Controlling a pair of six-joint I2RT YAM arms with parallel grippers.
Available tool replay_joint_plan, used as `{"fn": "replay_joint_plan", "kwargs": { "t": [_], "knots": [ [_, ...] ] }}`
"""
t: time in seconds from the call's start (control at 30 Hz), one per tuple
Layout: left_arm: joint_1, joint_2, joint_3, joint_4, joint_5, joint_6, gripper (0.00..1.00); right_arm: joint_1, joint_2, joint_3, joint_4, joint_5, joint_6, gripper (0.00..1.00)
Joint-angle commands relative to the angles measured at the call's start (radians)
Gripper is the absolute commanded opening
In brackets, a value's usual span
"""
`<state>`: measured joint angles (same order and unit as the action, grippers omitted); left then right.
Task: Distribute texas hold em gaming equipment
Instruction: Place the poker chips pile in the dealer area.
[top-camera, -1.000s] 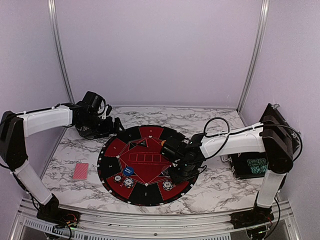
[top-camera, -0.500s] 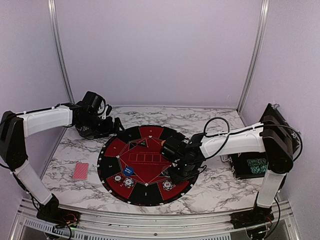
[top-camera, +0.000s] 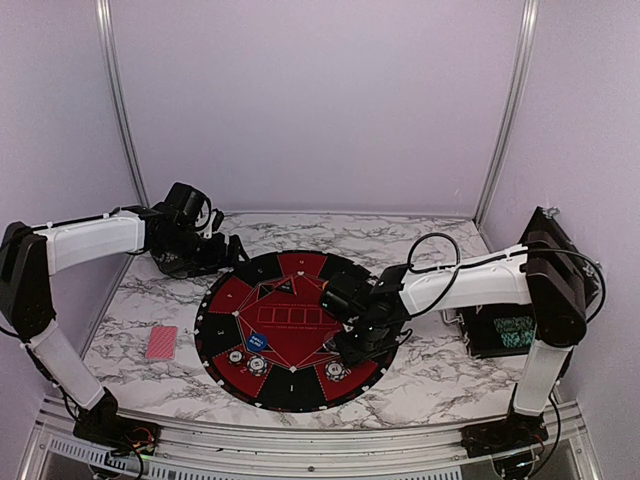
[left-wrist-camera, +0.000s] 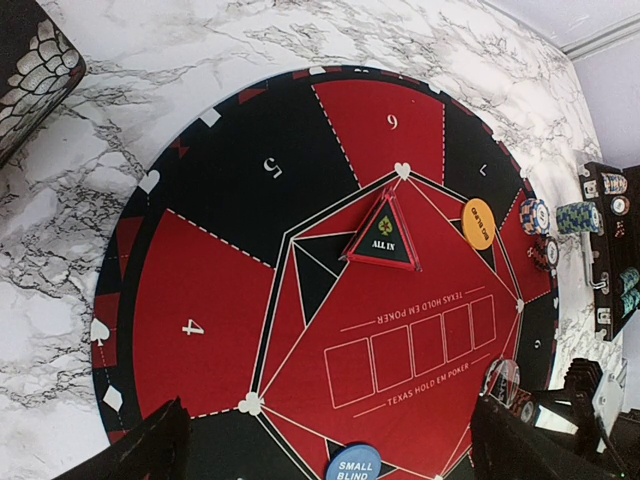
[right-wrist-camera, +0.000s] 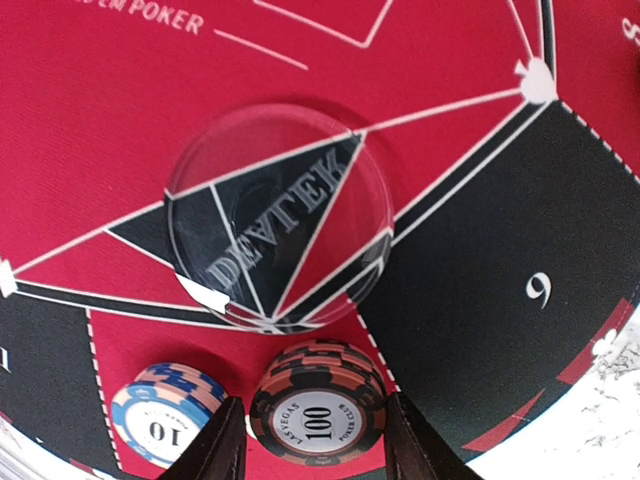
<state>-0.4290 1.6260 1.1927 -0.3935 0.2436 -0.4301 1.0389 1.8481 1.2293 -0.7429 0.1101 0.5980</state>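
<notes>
The round black-and-red mat (top-camera: 292, 388) lies mid-table. In the right wrist view, a stack of black-and-orange "100" chips (right-wrist-camera: 318, 410) rests on the mat (right-wrist-camera: 480, 250). My right gripper (right-wrist-camera: 315, 445) straddles the stack, open, with a thin gap showing at the left finger (right-wrist-camera: 215, 450). Beside the stack is a blue-and-white "10" chip stack (right-wrist-camera: 165, 425), and beyond it a clear dealer button (right-wrist-camera: 278, 215). My left gripper (left-wrist-camera: 328, 425) hangs open over the mat's far left, well behind a blue small-blind marker (left-wrist-camera: 352, 466). An orange disc (left-wrist-camera: 478, 224) lies near an all-in triangle (left-wrist-camera: 384, 235). Red-backed cards (top-camera: 160, 342) lie left of the mat.
A black case (top-camera: 505, 330) holding green chips stands right of the mat, under the right arm. More chip stacks (top-camera: 257, 364) sit at the mat's near edge. A dark scale-patterned object (left-wrist-camera: 30, 70) lies off the mat's far left. Walls and corner posts enclose the marble table (top-camera: 430, 380).
My right gripper has shifted slightly toward the back over the chip stack, and its jaws have widened a touch. The left arm has not moved.
</notes>
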Motion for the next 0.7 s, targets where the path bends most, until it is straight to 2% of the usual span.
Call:
{"fn": "replay_joint_plan", "kwargs": {
  "t": [0.0, 0.67],
  "knots": [
    [0.004, -0.006, 0.002, 0.005, 0.007, 0.0, 0.99, 0.01, -0.018, 0.048, -0.011, 0.007, -0.001, 0.45],
    [0.005, -0.009, 0.004, 0.005, 0.011, -0.001, 0.99, -0.033, -0.09, 0.099, -0.098, 0.092, -0.02, 0.47]
  ]
}}
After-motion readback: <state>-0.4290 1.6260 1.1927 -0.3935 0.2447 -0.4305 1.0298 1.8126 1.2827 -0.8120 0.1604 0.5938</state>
